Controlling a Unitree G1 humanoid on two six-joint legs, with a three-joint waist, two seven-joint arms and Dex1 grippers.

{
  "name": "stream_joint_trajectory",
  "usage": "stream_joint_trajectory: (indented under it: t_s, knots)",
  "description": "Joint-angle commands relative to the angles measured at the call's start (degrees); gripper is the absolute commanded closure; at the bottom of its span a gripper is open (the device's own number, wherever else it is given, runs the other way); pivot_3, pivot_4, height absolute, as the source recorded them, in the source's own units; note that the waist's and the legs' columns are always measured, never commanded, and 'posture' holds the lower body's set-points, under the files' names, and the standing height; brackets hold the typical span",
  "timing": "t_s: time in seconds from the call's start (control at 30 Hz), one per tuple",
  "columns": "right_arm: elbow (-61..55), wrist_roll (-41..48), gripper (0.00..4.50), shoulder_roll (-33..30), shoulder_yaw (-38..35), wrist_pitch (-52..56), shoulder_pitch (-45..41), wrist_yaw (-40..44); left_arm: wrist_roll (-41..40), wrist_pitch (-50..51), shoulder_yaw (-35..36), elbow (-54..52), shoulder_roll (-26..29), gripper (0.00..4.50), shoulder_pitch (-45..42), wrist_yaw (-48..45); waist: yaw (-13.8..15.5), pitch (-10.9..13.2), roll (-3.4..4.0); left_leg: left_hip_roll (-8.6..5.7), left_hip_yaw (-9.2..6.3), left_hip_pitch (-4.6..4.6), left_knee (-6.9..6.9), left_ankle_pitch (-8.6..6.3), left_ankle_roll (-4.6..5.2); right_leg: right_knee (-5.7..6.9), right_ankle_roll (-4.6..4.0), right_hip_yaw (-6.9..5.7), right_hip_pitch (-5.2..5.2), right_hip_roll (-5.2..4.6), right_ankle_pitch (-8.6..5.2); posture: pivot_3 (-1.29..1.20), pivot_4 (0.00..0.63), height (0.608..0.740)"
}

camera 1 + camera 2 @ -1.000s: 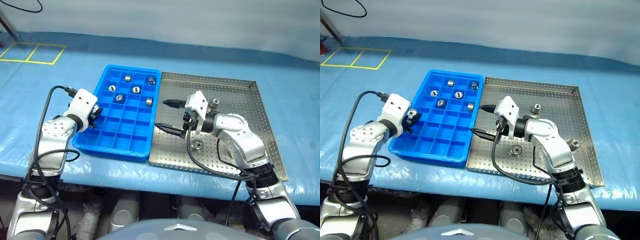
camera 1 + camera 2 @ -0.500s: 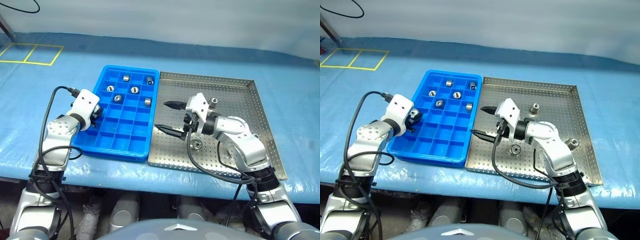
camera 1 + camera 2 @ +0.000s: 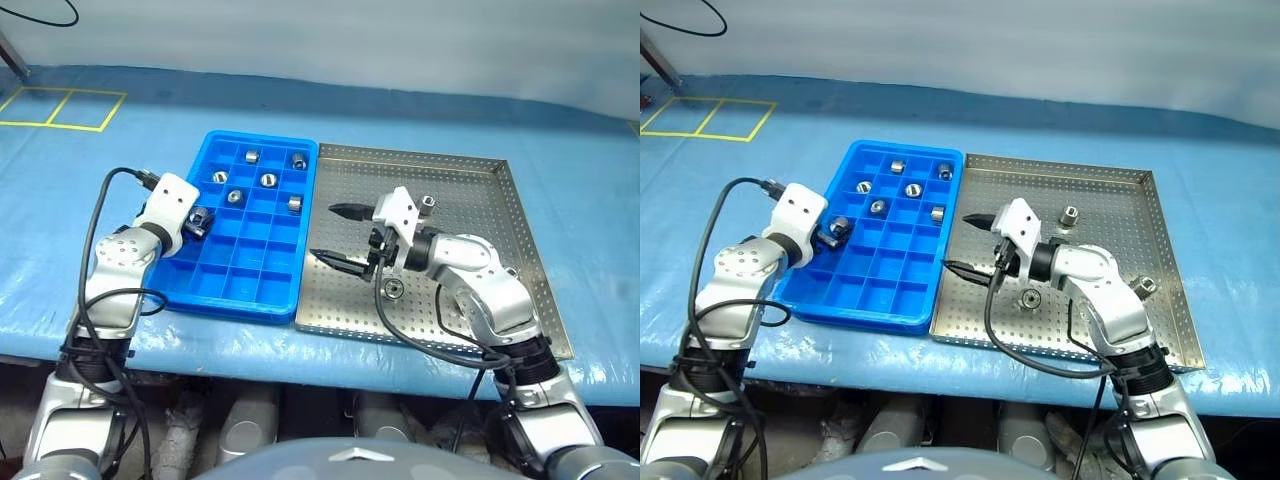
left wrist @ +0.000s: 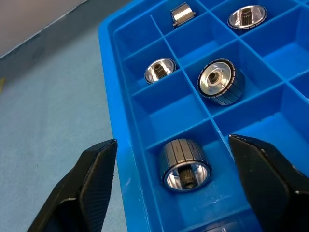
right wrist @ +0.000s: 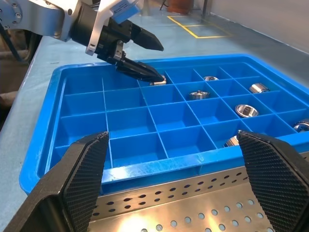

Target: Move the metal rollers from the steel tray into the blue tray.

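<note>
Left gripper sits at the left edge of the blue tray, left of centre in the head view, and its two black fingers stand wide apart with nothing clamped between them. Right there between those fingers lies a metal roller on its side in an edge compartment, its hole facing the camera, free of both pads. From the head view that same roller shows just past the white wrist housing, in the tray's leftmost column.

Up in the far rows of the blue tray, six more rollers sit one to a compartment: one and another in the top row, one and one just below, then one and one nearer the middle — so that is six up there in all.

Over on the right, the steel tray lies touching the blue tray's long side. The right gripper hovers over its left part, fingers spread fully, empty, pointing toward the blue tray. Rollers left on the perforated base: one standing near the upper middle, one flat just below the right wrist, and one near the right rim, beside the forearm.
</note>
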Motion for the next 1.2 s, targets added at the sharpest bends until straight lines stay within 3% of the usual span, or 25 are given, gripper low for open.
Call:
stream_joint_trajectory:
  t_s: [0.03,0.3,0.6,0.87,1.2]
  knots:
    - [-2.68,0.58,0.00,-0.65,-1.88,-0.78,-0.08,-0.38,-2.40,-2.63,0.91,-3.75,-1.42,0.52,-1.90,-1.09,-0.03,0.00,0.00,0.00,-0.01,-0.01,0.00,0.00,-0.01,0.00,0.00,-0.01,0.00,-0.01,0.00,0.06,0.150,0.740]
    - [-9.31,-1.09,0.00,-7.30,-7.41,1.06,4.73,-3.66,-11.95,-5.75,-12.57,-9.67,-6.23,0.52,-8.08,-17.91,-0.40,-0.02,0.02,-0.19,-0.07,-0.17,0.06,0.06,-0.08,-0.07,0.01,-0.09,-0.01,-0.19,-0.01,-0.08,0.150,0.740]
    - [-19.79,-3.44,0.00,-13.84,-14.39,6.23,18.34,-9.64,-10.01,-11.95,-24.42,4.02,-8.93,0.52,-15.70,-29.31,-5.30,-0.05,0.09,-0.16,0.16,-0.06,0.09,-0.12,0.26,-0.02,0.07,0.10,0.05,-0.08,-0.04,-0.27,0.150,0.740]
    - [-24.48,-1.80,0.00,-13.08,-17.80,9.02,25.41,-12.32,-6.39,-17.42,-30.25,14.54,-11.59,0.52,-19.23,-35.37,-10.73,-0.04,0.07,-0.08,0.86,0.22,0.19,-0.15,0.55,-0.03,0.77,0.95,0.13,0.15,-0.03,-0.35,0.150,0.740]
    - [-24.33,-1.73,0.00,-12.12,-16.43,8.78,26.14,-13.57,-1.62,-19.29,-32.75,20.81,-13.52,0.52,-19.65,-36.30,-16.98,-0.04,0.06,-0.08,1.40,0.37,0.26,-0.20,0.81,-0.06,1.07,1.50,0.20,0.17,0.11,-0.36,0.150,0.740]
